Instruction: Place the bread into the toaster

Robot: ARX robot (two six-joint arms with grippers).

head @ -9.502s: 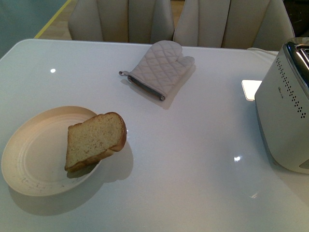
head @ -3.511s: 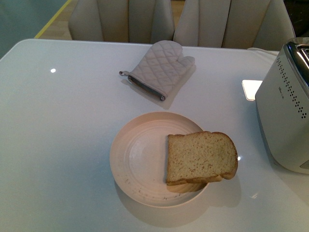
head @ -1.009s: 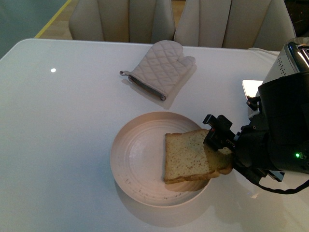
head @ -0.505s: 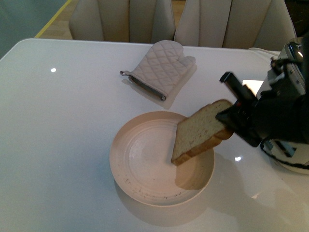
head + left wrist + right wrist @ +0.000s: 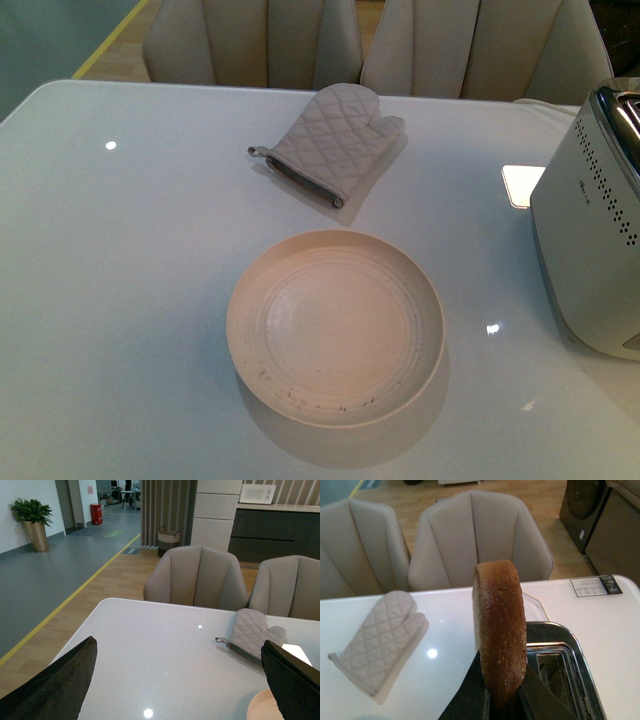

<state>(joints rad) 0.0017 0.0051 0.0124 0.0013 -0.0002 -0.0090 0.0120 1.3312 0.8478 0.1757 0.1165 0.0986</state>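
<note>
Bread (image 5: 500,630): upright, seen edge-on from the right wrist, brown crust toward the camera. Its lower edge is pinched by the right gripper (image 5: 502,700), one dark finger (image 5: 465,695) pressed to each face.

Toaster (image 5: 570,645): the chrome top and an open slot (image 5: 555,672) show right behind the lower part of the slice (contact between bread and toaster: cannot tell). In the front view the white body with dot holes sits at the table's right edge.

Left gripper (image 5: 179,645): fingers spread wide, nothing between them, held above the white table (image 5: 130,250).

Plate (image 5: 232,330): round, cream, near the middle of the table, left of the toaster and apart from it.

Oven mitt (image 5: 335,140): quilted, beige, flat on the table beyond the plate, not touching it.

Two beige chairs (image 5: 255,40) stand at the far edge.
</note>
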